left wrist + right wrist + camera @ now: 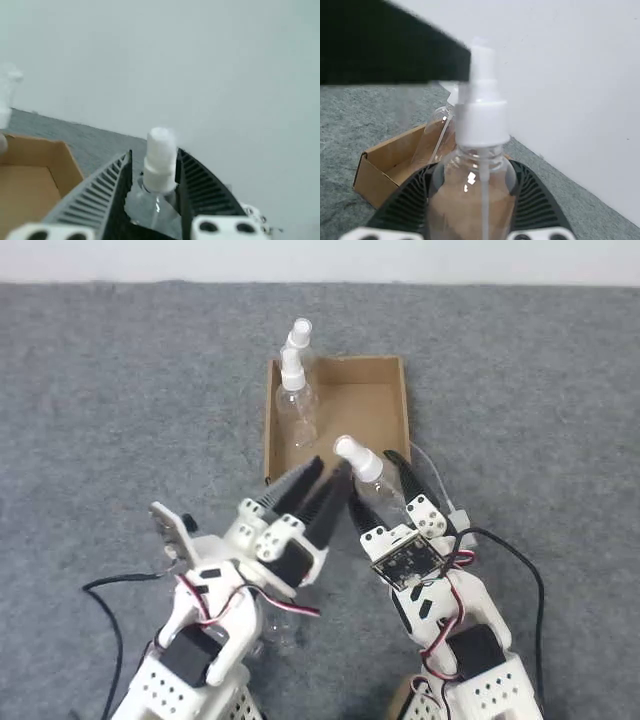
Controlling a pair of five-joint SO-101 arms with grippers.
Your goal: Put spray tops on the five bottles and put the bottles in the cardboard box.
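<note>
Bottle (470, 200) sits in right tool (470, 172) (left tool (154, 151) flanks its spray top (160, 162)).

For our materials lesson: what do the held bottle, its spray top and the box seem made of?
The held bottle: likely clear glossy plastic; see-through, glinting. Its spray top: opaque white plastic, smooth. The box: brown cardboard, matte, folded walls.
</note>
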